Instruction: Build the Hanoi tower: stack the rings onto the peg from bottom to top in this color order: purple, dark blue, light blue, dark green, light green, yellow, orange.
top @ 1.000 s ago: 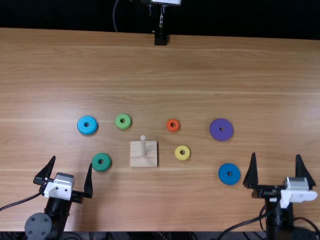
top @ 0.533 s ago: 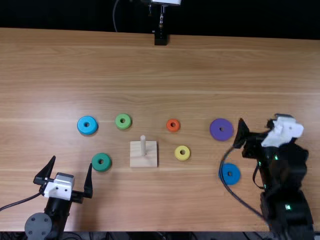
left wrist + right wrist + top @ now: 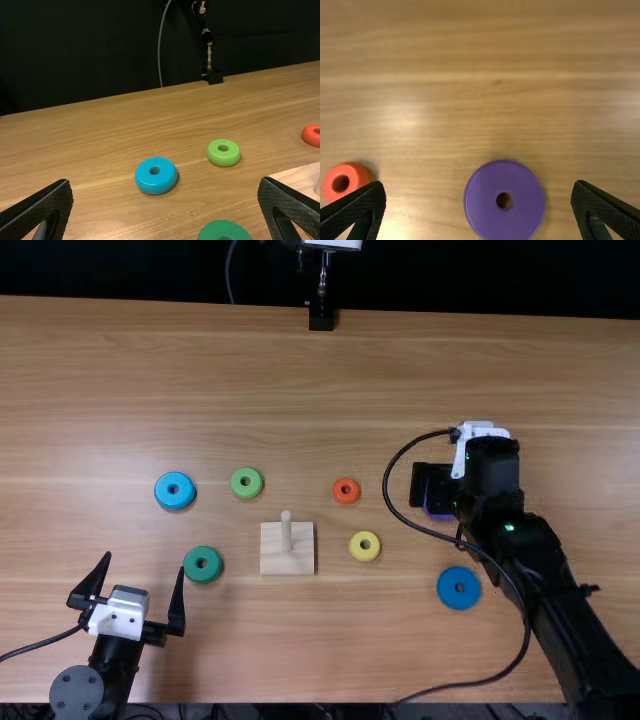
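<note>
- While the purple ring (image 3: 482, 206) lies flat on the table (image 3: 300, 370), my right gripper (image 3: 479, 185) hangs above it, spread wide.
- My left gripper (image 3: 145, 563) is open, empty.
- Descending off-centre, I could clip the ring and skid it away.

Black backdrop (image 3: 90, 45) behind a light-brown wooden table (image 3: 100, 130).

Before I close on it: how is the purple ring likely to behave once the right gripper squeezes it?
The purple ring looks like a solid, rigid disc, so it should keep its shape. Its smooth rim might slip under an off-centre grip. Lying flat, it would probably slide rather than roll if nudged.
</note>
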Controlling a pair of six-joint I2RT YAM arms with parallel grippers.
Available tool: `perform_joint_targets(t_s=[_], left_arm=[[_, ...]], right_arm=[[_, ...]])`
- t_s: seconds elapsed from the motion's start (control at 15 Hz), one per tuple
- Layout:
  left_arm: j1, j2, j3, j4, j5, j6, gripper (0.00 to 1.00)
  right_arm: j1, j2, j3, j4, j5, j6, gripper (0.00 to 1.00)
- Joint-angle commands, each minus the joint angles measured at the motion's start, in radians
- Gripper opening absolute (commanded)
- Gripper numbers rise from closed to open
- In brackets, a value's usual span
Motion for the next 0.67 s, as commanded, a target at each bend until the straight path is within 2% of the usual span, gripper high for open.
perform_joint_targets(t_s=[0.0, 0.33, 0.6], left_arm=[[0.001, -0.012, -0.018, -0.011, 0.018, 0.008, 1.00], [0.001, -0.012, -0.018, -0.011, 0.018, 0.008, 1.00], [0.001, -0.012, -0.018, -0.011, 0.018, 0.008, 1.00]], right_arm=[[-0.001, 0.069, 0.086, -0.049, 0.002, 0.011, 1.00], [-0.004, 0.255, 0.191, -0.202, 0.004, 0.011, 1.00], [-0.043, 0.293, 0.218, -0.222, 0.006, 0.011, 1.00]])
